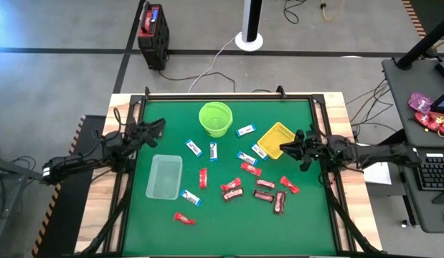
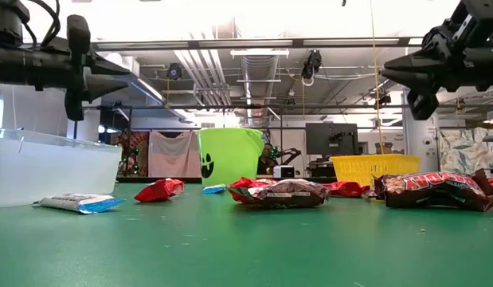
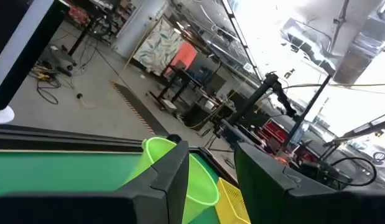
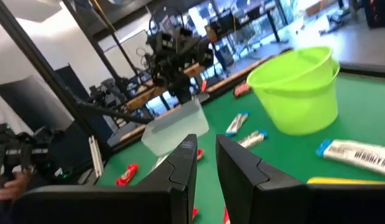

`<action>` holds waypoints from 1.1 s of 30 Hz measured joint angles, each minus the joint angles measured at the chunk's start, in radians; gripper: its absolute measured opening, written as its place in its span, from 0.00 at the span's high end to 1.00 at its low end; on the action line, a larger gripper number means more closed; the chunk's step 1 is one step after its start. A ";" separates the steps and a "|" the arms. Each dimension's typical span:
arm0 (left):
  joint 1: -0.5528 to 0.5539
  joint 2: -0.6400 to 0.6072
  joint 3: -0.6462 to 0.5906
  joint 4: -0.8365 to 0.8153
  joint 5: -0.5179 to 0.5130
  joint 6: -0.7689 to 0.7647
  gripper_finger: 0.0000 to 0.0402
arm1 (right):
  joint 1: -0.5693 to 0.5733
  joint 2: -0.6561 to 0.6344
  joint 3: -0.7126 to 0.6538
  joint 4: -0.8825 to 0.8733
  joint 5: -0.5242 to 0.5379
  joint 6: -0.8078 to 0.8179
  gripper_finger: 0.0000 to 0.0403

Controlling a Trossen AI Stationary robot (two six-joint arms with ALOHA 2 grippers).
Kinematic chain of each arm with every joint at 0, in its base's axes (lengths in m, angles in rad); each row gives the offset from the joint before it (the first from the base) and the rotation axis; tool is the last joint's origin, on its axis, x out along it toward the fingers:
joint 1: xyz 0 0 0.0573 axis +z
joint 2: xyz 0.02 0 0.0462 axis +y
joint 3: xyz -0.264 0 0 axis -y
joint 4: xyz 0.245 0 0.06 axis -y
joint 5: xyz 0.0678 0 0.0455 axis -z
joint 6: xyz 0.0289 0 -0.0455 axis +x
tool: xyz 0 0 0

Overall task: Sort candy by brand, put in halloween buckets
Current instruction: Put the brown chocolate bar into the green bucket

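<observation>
High view shows us the green table (image 1: 229, 222) from above, and we take its middle as the centre of a clock. Our left gripper (image 1: 158, 127) hangs at about 10 o'clock, above the mat and just beyond the clear tub (image 1: 164, 177); its two fingers stand a little apart with nothing between them (the left wrist view shows the gap well). Our right gripper (image 1: 285, 148) hangs at about 3 o'clock, at the edge of the yellow tray (image 1: 276, 138); its fingers are also a little apart and hold nothing.

We see the lime-green bucket (image 1: 215, 119) at 12 o'clock, the yellow tray near 2 o'clock and the clear tub near 9 o'clock. We cannot find any candy inside them.

All the candy lies on the mat. Blue-and-white bars (image 1: 193, 147) are spread between the bucket and the tub; one more (image 1: 244, 130) lies between bucket and tray, and one (image 1: 190, 198) at 7 o'clock, just beside the tub. Red bars (image 1: 203, 178) and dark brown bars (image 1: 264, 195) are mostly grouped from 3 to 6 o'clock, some of them touching. One red bar (image 1: 183, 218) lies alone at 7 o'clock, near the front edge.
</observation>
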 joint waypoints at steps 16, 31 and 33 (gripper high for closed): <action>-0.001 0.028 0.003 0.192 0.159 -0.007 0.73 | 0.007 0.181 0.157 0.051 -0.001 -0.163 0.87; -0.037 0.509 0.526 -0.726 0.073 -0.134 0.83 | 0.005 0.395 0.518 -0.401 0.066 -0.122 0.87; -0.037 0.596 0.623 -0.985 -0.001 -0.211 0.83 | 0.004 0.428 0.551 -0.445 0.080 -0.121 0.87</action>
